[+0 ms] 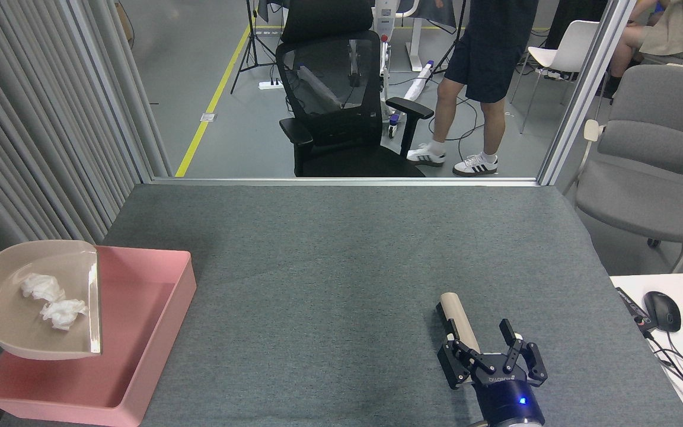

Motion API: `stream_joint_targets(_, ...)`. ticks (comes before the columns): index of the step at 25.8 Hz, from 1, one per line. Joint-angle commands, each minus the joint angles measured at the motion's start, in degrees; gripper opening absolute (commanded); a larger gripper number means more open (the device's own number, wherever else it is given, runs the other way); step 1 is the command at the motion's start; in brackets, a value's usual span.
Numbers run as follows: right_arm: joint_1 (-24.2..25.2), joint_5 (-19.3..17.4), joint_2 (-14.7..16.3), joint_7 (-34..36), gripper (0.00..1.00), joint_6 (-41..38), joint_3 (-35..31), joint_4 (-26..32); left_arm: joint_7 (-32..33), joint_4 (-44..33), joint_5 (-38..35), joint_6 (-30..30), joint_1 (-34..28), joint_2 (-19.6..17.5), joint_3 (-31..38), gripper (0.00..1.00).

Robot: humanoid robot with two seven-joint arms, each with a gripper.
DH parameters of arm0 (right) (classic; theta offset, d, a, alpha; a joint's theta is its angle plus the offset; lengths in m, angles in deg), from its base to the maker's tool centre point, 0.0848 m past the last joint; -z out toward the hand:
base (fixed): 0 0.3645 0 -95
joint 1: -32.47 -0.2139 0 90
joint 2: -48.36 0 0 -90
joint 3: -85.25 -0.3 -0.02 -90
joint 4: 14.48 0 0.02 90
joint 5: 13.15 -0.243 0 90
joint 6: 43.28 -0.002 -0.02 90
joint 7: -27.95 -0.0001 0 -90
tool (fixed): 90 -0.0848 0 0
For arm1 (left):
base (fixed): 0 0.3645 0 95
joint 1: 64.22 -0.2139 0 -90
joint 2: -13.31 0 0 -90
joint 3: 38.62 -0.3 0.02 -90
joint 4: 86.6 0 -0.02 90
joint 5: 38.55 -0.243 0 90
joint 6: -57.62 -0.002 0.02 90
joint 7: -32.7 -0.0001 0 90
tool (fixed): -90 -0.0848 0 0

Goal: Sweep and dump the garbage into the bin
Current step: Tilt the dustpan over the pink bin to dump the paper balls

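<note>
Two wads of white tissue, the garbage [51,299], lie inside a beige dustpan [3,326]. The dustpan hangs over the left end of the pink bin [158,332], its open lip facing right, and its handle runs off the left edge of the head view. My left gripper is out of view past that edge. At the bottom right my right gripper [490,356] stands open low over the table. A beige cylindrical handle [455,317] lies on the table beneath its left finger.
The grey felt table [341,267] reaches to a metal rail at the back. A black office chair [341,107] and a person's legs [472,118] are beyond it. A grey chair [650,160] stands at right, with a mouse [661,311] and keyboard on a white desk.
</note>
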Motion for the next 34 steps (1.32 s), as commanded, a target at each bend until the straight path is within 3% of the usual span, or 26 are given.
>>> stream_joint_targets(1,0.14,0.00,-0.02,0.22,0.99,0.01,0.00,0.07,-0.28,-0.09,-5.83,1.86,1.67,0.11,0.08,0.26)
stream_joint_targets(10,0.41,0.09,-0.02,0.31,0.99,0.01,0.27,0.24,-0.37,0.44,-18.05,3.18,7.29,-1.56,-0.01,0.27)
stream_joint_targets(18,0.49,0.09,-0.02,0.48,0.99,0.01,0.27,0.24,-0.11,6.24,-17.52,2.39,13.44,-1.74,0.26,0.27)
stream_joint_targets(20,0.49,0.00,0.06,0.48,0.99,0.01,0.27,0.24,0.07,7.74,-14.98,1.43,14.32,-1.74,0.43,0.26)
stream_joint_targets(23,0.49,0.09,0.06,0.48,0.99,0.01,0.18,0.24,1.30,6.24,-7.16,-4.55,14.59,-1.65,0.43,0.26)
stream_joint_targets(26,0.58,0.09,0.06,0.48,0.99,0.10,0.18,0.24,2.53,-0.09,2.52,-10.97,13.80,-1.74,-0.36,0.26)
stream_joint_targets(29,0.58,0.00,0.15,0.40,0.99,0.10,0.18,0.24,2.44,-8.87,4.71,-15.45,12.74,-0.69,-0.36,0.27)
stream_joint_targets(34,0.93,0.00,0.68,0.75,0.99,0.10,-0.53,0.33,2.18,-23.02,13.50,-25.73,9.23,4.85,-0.36,0.28)
